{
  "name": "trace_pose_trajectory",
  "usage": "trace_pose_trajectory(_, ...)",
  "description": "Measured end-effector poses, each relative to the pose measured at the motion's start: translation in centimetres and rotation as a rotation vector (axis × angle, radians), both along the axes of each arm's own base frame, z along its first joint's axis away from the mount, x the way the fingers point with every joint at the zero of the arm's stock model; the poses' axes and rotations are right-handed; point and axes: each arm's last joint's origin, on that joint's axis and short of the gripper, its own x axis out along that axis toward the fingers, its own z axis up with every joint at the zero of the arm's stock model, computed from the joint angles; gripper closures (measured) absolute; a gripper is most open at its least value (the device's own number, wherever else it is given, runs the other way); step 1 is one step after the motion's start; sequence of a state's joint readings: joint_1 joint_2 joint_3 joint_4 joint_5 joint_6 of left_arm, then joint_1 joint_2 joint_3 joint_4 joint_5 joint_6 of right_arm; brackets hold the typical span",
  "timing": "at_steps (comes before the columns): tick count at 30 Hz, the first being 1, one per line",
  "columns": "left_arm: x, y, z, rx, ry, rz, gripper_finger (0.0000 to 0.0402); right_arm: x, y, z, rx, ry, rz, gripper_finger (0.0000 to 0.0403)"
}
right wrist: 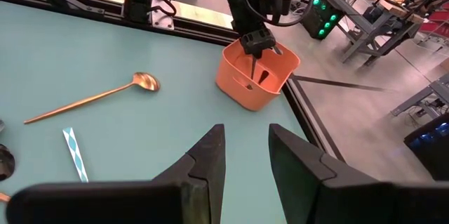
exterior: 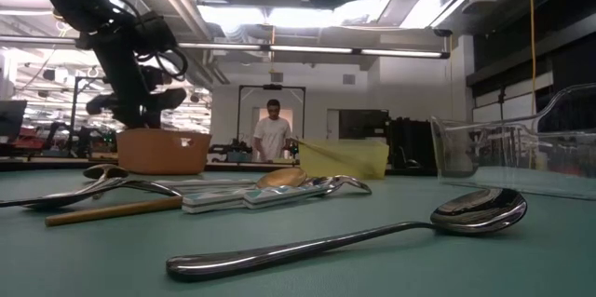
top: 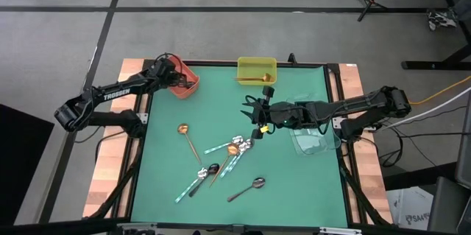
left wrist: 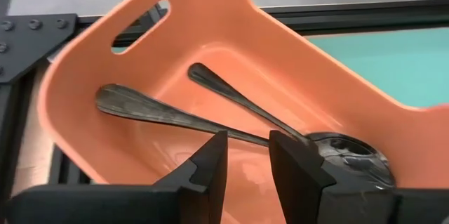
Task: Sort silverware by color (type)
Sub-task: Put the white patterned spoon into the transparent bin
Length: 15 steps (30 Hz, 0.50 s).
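Left gripper [left wrist: 245, 155]: I have it over the orange bin [top: 182, 85] at the far left, fingers parted, empty; two dark spoons [left wrist: 210, 115] lie inside.
Right gripper [top: 259, 119]: mid-table, jaws apart, empty.
Remaining silverware [top: 229, 154]: clustered just near-left of my right gripper, handles mostly running near-left.
Gold spoon [top: 187, 138]: left of the cluster.
Nearer arm: right.

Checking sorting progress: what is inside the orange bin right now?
Two dark spoons lie in the orange bin, handles crossing. The left gripper hovers open above them, its fingers covering part of the bowls.
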State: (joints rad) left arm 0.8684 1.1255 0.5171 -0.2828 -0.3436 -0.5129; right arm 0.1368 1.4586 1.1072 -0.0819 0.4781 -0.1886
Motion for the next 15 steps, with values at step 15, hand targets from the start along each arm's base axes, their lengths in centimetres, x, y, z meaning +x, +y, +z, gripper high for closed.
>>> trace_pose_trajectory(15, -0.4, -0.9, 2.1, 0.054, -0.133, -0.064, 0.0302, -0.1, 0.0, -0.3, -0.004, 0.034, 0.001, 0.0299)
